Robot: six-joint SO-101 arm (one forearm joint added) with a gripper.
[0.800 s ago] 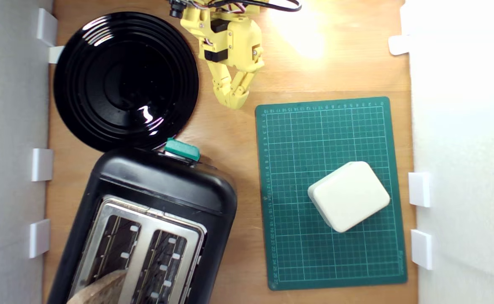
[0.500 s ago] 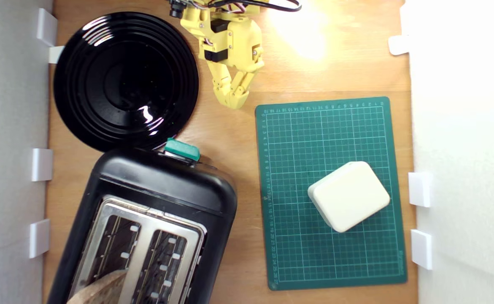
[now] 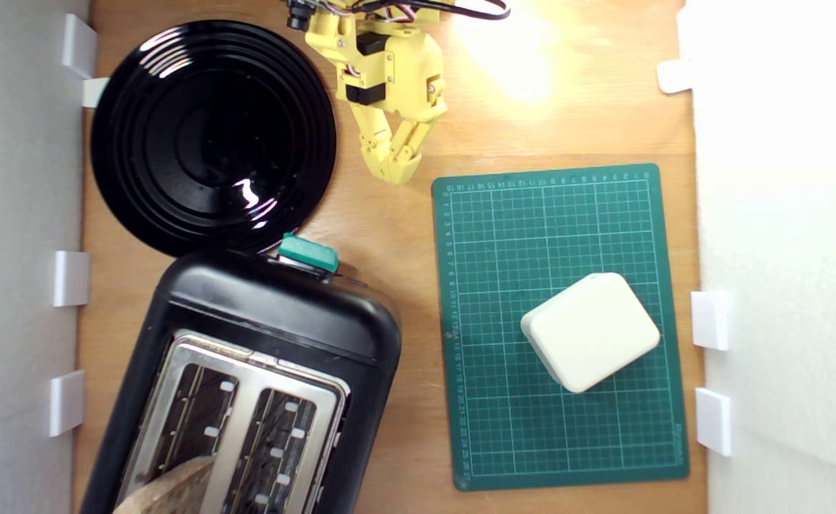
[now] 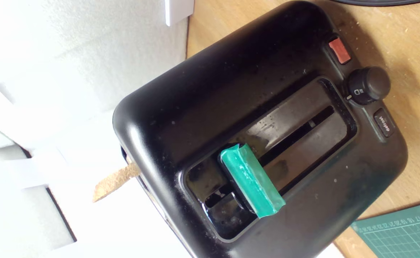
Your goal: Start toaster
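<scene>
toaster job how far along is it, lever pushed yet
Done: bread sits in a slot of the toaster. In hand: nothing; the gripper hangs shut and apart from it, above the bare wood. Left: the green lever, at the slot-side end of its track, looks unpressed.

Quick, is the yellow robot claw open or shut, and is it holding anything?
Gripper: jaws shut, holding nothing, hanging over the bare table between the black plate and the green mat, not touching the toaster.

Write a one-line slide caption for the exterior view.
Yellow gripper shut above bare wood, apart from the black toaster and its teal lever.
</scene>
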